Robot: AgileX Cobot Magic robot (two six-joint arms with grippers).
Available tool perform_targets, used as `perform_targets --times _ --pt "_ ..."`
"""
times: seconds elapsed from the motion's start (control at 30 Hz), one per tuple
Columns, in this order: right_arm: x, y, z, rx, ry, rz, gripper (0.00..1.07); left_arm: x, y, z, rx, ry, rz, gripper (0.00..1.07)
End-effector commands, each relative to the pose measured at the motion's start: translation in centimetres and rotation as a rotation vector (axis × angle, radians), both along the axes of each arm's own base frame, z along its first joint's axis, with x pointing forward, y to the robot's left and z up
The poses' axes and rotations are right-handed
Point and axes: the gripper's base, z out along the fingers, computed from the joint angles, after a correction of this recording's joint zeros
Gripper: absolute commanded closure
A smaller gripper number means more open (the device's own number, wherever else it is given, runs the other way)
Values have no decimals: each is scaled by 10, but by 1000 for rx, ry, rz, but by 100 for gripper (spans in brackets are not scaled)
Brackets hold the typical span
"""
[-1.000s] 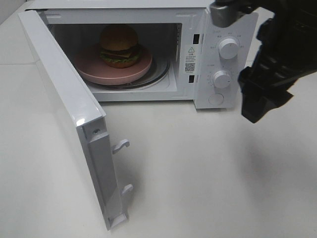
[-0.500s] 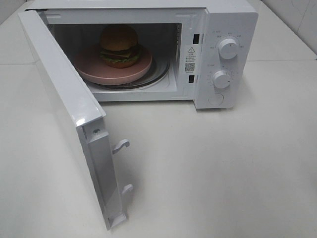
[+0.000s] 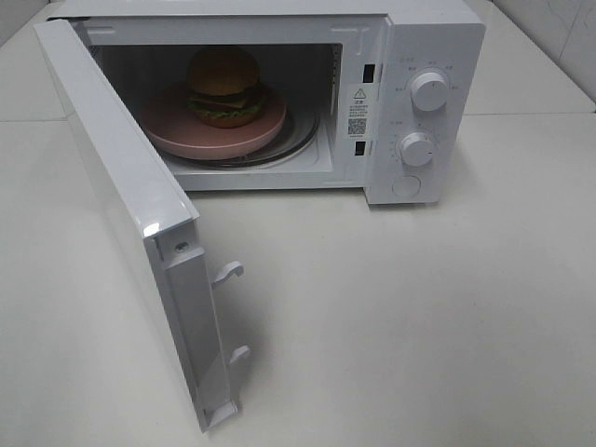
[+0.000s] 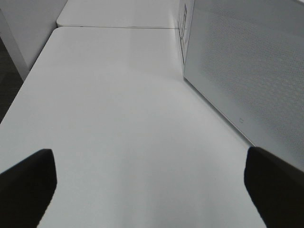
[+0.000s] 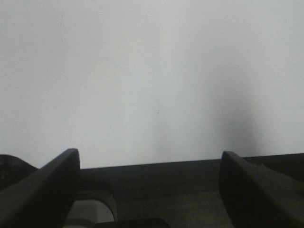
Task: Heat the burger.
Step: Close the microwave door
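The burger [image 3: 224, 86], orange-tan bun with green filling, sits on a round pink plate [image 3: 168, 124] inside the white microwave [image 3: 424, 56]. The microwave door [image 3: 121, 196] stands wide open toward the front left. Neither gripper shows in the exterior high view. In the left wrist view my left gripper [image 4: 149, 187] is open and empty over the white table, with the door's outer face [image 4: 247, 66] beside it. In the right wrist view my right gripper [image 5: 149, 183] is open and empty, facing a bare white surface.
The microwave has two knobs [image 3: 429, 90] [image 3: 416, 148] and a round button [image 3: 406, 186] on its right panel. Door latch hooks [image 3: 228, 272] stick out from the open door's edge. The white table [image 3: 400, 317] spreads in front of the microwave.
The right arm, which was in front of the microwave's right side one second ago, has left the exterior high view. The burger, plate and door have not moved.
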Motion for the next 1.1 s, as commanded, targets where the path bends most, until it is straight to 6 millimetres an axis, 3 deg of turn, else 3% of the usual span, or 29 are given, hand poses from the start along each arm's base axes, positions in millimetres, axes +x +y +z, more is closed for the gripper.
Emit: perform_targets --times 0.03,0.4,0.83,1.1 --pt "-21 -2 -2 21 -129 -1 31 -3 0 0 -4 -19 -3 4" --pt "-54 -5 1 38 -460 48 31 -3 0 0 -4 -19 -3 4" --pt "-79 -7 1 55 -622 57 31 -3 0 0 -4 -19 -3 4" --pt "-79 -7 1 55 -620 61 31 -3 0 0 -4 -19 -2 4"
